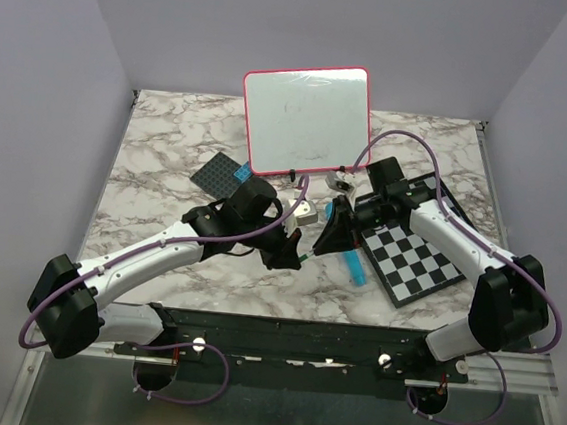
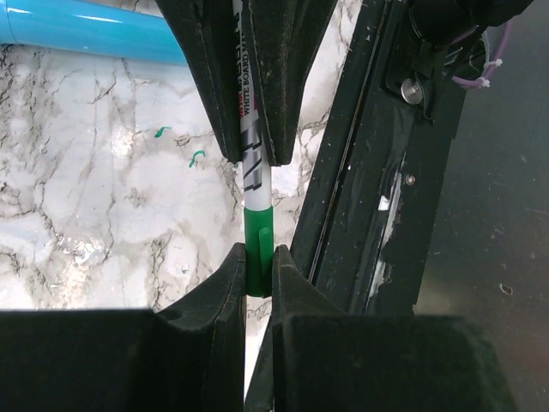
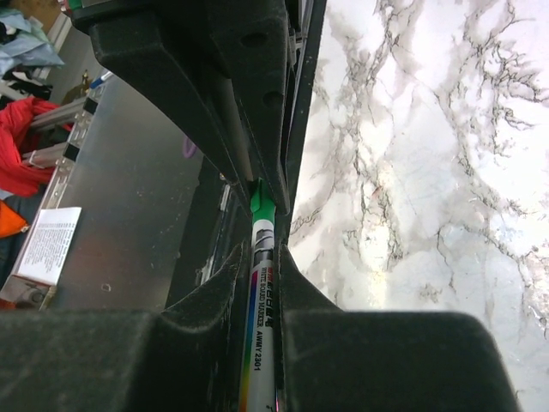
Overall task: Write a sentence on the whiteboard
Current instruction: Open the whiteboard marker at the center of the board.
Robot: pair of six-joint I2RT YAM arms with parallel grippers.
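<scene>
The whiteboard with its pink-red frame stands tilted at the back of the table; it shows only faint grey smudges and no green sentence. A white marker with a green cap is held level between both grippers above the table's front middle. My left gripper is shut on the green cap. My right gripper is shut on the marker's printed barrel. In the top view the left gripper and right gripper meet tip to tip.
A black-and-white checkered board lies at the right under my right arm. A light blue tube lies next to it. A dark dotted pad and a small silver block lie behind my left gripper. Small green marks stain the marble.
</scene>
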